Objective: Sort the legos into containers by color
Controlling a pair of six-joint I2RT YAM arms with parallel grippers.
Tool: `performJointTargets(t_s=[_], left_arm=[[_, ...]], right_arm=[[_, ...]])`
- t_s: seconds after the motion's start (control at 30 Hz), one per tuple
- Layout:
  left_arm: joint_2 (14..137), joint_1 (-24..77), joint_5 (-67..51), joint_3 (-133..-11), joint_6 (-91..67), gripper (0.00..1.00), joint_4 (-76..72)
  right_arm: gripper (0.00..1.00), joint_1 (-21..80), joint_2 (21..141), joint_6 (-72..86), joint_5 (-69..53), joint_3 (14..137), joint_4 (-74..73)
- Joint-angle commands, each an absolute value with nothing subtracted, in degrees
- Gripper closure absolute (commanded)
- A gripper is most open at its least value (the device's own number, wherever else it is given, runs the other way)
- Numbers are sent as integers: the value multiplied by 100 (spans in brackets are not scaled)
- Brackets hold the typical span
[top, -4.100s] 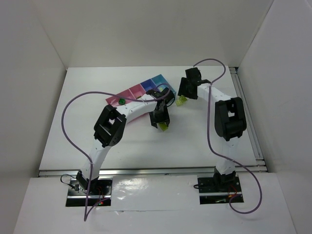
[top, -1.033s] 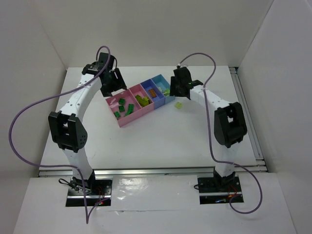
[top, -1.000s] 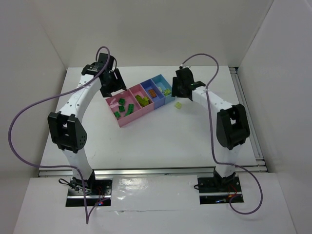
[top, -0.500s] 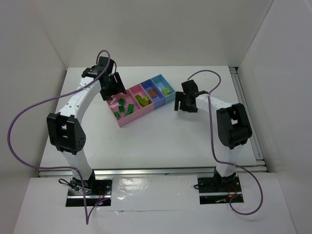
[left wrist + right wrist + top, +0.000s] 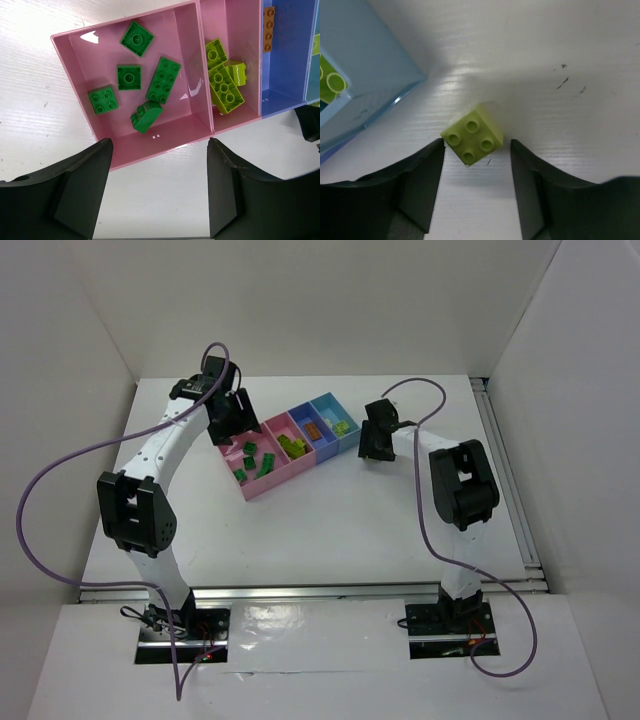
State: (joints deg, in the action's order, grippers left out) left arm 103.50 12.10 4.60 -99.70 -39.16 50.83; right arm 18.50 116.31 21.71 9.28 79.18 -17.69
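The four joined bins stand at mid-table: large pink (image 5: 256,472), small pink (image 5: 299,455), blue (image 5: 325,439) and light blue (image 5: 343,414). In the left wrist view the large pink bin (image 5: 80,55) holds several dark green bricks (image 5: 163,79), the small pink bin (image 5: 235,20) holds yellow-green bricks (image 5: 225,87), and the blue bin (image 5: 282,70) holds an orange brick (image 5: 269,29). My left gripper (image 5: 224,418) (image 5: 157,197) is open and empty beside the large pink bin. My right gripper (image 5: 372,446) (image 5: 477,167) is open and low over the table. A yellow-green brick (image 5: 472,134) lies between its fingertips.
The light blue bin's corner (image 5: 365,85) is just left of the loose brick, with a yellow-green brick (image 5: 331,80) inside. White walls enclose the table on three sides. A metal rail (image 5: 505,470) runs along the right edge.
My right gripper came down around the loose yellow-green brick on the table. My left arm, earlier at the centre, now sits by the large pink bin.
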Motion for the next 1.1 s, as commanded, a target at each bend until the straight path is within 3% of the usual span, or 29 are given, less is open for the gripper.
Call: performJointTargets(t_s=[0.0, 0.2, 0.27, 0.57, 0.83, 0.93, 1.0, 1.07], left_arm=[[10143, 1213, 448, -10037, -3841, 21, 5010], [10195, 1213, 396, -10090, -3788, 21, 5010], [10195, 1266, 396, -10090, -3788, 21, 5010], [10195, 1266, 396, -10038, -3840, 21, 5010], [10195, 1266, 352, -10037, -3780, 21, 5010], [10082, 1266, 474, -10037, -3718, 21, 5010], [10029, 1266, 475, -9984, -3657, 21, 5010], [9967, 1213, 527, -9914, -3656, 21, 5010]], right_arm=[[41, 1881, 11646, 2312, 1309, 8068, -1345], [64, 1881, 11163, 2250, 1599, 7673, -1222], [67, 1881, 10952, 2127, 1678, 7542, -1274], [70, 1934, 9906, 2065, 1654, 7321, -1477], [70, 2258, 10879, 2065, 1223, 8849, -1538], [64, 2329, 11512, 2118, 1091, 9639, -1669], [39, 2329, 11961, 2170, 1090, 10053, -1723], [25, 2329, 12163, 2329, 1037, 10554, -1775]])
